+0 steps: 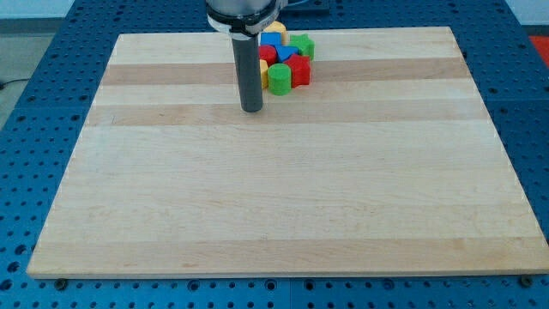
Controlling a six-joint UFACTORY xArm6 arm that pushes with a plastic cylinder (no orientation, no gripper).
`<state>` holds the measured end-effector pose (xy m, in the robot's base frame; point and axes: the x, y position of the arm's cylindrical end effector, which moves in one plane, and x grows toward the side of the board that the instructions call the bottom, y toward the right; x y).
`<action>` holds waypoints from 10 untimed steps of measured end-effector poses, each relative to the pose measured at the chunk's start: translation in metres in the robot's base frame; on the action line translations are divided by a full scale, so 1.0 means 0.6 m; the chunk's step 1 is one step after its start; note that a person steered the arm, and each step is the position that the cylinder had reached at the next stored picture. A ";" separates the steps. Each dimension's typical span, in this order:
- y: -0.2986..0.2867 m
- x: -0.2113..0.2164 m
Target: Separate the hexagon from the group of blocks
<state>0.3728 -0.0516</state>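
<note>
A tight group of blocks sits near the view's top centre of the wooden board (283,197). It holds a green round-looking block (280,79) at the group's bottom, a red block (299,71) to its right, a green star-like block (302,45) at the upper right, a blue block (285,54), a red block (268,55), another blue block (271,39), a yellow block (276,28) at the top and a yellow block (264,72) partly hidden behind the rod. Which one is the hexagon I cannot tell. My tip (251,109) rests on the board just below-left of the group, beside the green round-looking block.
The board lies on a blue perforated table (51,51). The arm's mount (244,13) hangs over the board's top edge, left of the group.
</note>
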 end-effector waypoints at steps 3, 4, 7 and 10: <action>0.070 0.037; -0.103 0.037; -0.073 -0.162; 0.020 -0.061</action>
<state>0.3362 -0.0399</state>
